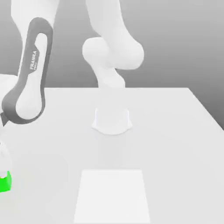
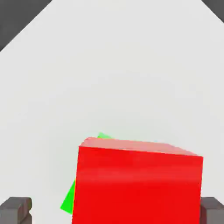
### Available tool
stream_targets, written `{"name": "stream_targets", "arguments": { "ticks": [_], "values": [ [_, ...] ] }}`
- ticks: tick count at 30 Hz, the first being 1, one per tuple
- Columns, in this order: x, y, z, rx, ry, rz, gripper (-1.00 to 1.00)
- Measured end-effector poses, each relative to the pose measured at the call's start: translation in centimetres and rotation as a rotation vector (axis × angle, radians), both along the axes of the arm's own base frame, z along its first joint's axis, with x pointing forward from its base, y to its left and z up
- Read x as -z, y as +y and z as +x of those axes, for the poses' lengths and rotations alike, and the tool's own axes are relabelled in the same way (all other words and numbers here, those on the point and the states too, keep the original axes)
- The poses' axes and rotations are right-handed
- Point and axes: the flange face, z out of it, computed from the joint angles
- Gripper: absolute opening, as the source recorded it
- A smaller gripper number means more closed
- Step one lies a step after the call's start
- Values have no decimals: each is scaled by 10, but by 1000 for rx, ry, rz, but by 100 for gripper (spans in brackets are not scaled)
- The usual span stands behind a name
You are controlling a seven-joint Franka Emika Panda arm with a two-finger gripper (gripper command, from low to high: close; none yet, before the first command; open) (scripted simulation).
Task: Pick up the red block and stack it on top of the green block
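In the hand view, the red block point(image 2: 138, 183) is seen close up between the two dark fingertips point(image 2: 16, 210) of the gripper point(image 2: 116, 212). A gap is seen between the left fingertip and the block's side, so the jaws are read as spread wide, with the block released rather than clamped. Beneath the red block, slivers of the green block point(image 2: 68, 199) are seen at one side and at one corner, turned slightly askew to it; the red block is thus seen resting on top of the green one, and most of the green block is hidden by it.

In the exterior view, the green block point(image 1: 5, 182) is glimpsed at the picture's lower left edge, partly cut off by the frame. The Franka arm point(image 1: 30, 74) is seen bent down toward that corner, its white base point(image 1: 112, 120) standing on the white table point(image 1: 175, 144). A paler rectangular patch point(image 1: 112, 194) is marked on the table in front of the base, well apart from the blocks.
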Motion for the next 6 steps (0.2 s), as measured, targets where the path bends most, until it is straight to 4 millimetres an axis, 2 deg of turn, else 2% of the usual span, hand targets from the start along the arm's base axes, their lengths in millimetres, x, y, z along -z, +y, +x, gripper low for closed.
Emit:
{"name": "stream_targets", "arguments": {
  "ticks": [1,2,6],
  "values": [
    [4,0,0,0,0,0,100],
    [-2,0,0,0,0,-1,100],
    [-50,0,0,0,0,-1,100]
  ]
}}
